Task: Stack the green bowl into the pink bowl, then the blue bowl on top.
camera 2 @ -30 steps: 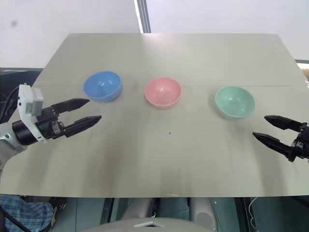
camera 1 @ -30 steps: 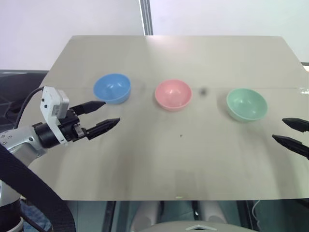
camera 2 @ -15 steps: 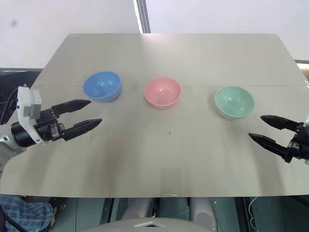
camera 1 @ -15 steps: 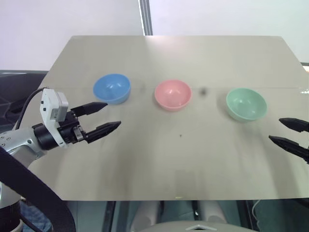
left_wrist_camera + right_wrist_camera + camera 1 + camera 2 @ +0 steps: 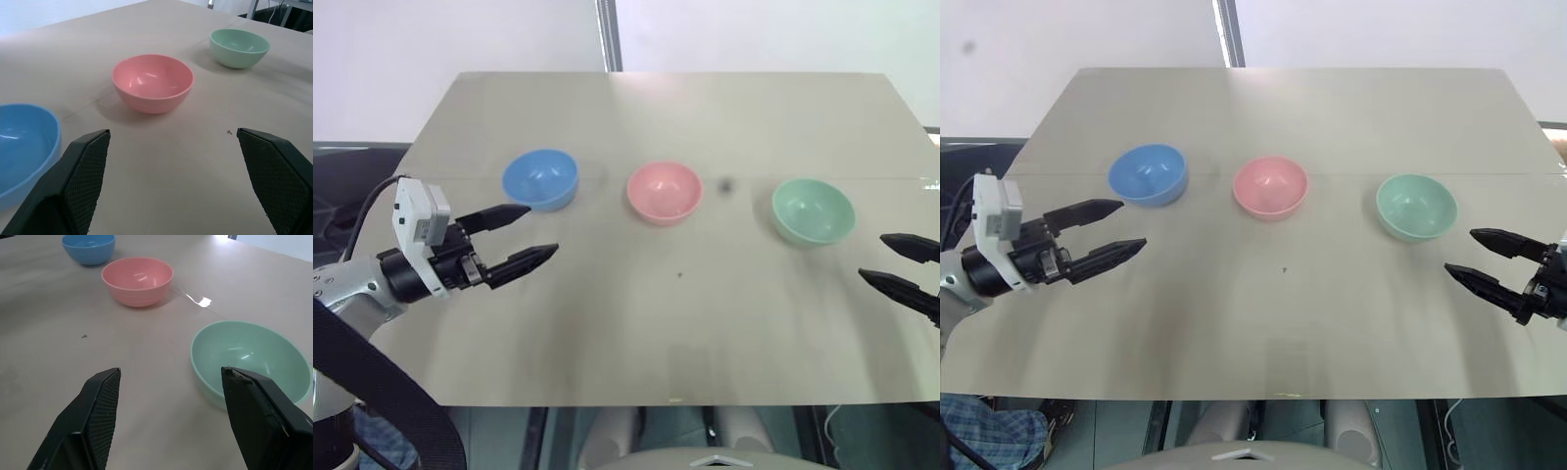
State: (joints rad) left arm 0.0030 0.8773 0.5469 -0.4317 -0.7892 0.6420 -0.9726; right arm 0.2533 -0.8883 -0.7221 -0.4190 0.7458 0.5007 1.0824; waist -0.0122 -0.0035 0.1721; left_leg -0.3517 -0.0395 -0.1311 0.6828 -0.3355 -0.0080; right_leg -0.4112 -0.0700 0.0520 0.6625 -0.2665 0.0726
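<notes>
Left eye view: blue bowl (image 5: pixel 540 178), pink bowl (image 5: pixel 664 191), green bowl (image 5: pixel 813 210) in a row, apart; left gripper (image 5: pixel 524 236) at 9 o'clock, right gripper (image 5: pixel 1478 256) at 3, both spread wide, empty; near table (image 5: pixel 705 333) bare

green bowl (image 5: pixel 1416 206): mint-green plastic, round, upright, empty; right end of the row on the table, well apart from the pink
pink bowl (image 5: pixel 1270 186): salmon-pink, same size, upright, empty; middle of the row, between the other two
blue bowl (image 5: pixel 1147 174): light blue, same size, upright, empty; left end of the row, apart from the pink
stacking: none nested, each sits alone on the tabletop
</notes>
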